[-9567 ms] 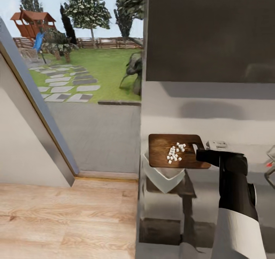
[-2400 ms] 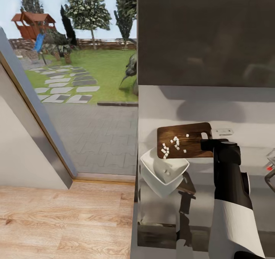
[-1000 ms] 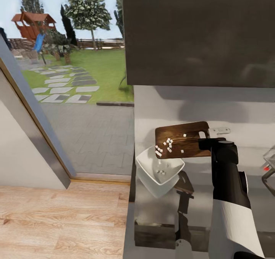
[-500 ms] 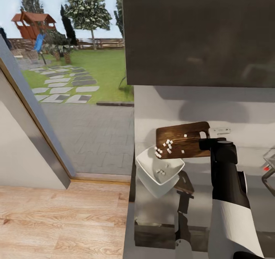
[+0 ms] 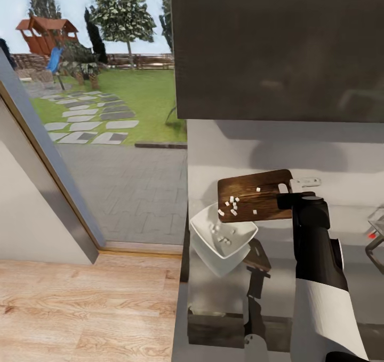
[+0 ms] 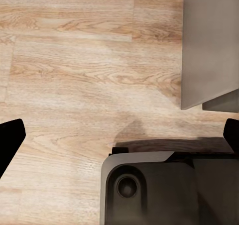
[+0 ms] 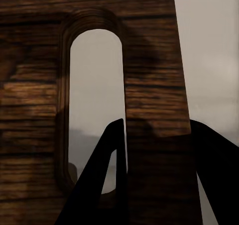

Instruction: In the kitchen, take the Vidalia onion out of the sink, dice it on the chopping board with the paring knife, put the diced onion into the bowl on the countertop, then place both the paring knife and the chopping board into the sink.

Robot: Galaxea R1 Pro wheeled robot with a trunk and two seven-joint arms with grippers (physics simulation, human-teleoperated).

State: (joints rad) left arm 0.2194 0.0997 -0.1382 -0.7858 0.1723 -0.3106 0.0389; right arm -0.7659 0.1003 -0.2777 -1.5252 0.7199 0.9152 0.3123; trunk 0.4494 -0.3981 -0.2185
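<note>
Right tool [image 7: 154,175] clamped on chopping board [image 5: 256,195] at handle hole, tilted over bowl [image 5: 221,239] on counter [image 5: 277,287]; onion dice [image 5: 233,205] sliding. Left tool [image 6: 119,135] fingers apart above floor.

You are in a home kitchen that opens onto a garden. A glossy dark-grey countertop [image 5: 277,276] runs below a white wall and a dark upper cabinet [image 5: 277,47]. A white bowl [image 5: 221,239] and a wooden chopping board [image 5: 256,195] with diced onion [image 5: 232,204] mark it as a cooking area. The floor is light wood planks [image 5: 80,303]; through the glass door [image 5: 106,127] you see lawn, paving stones, trees and a playhouse [image 5: 42,31].
</note>
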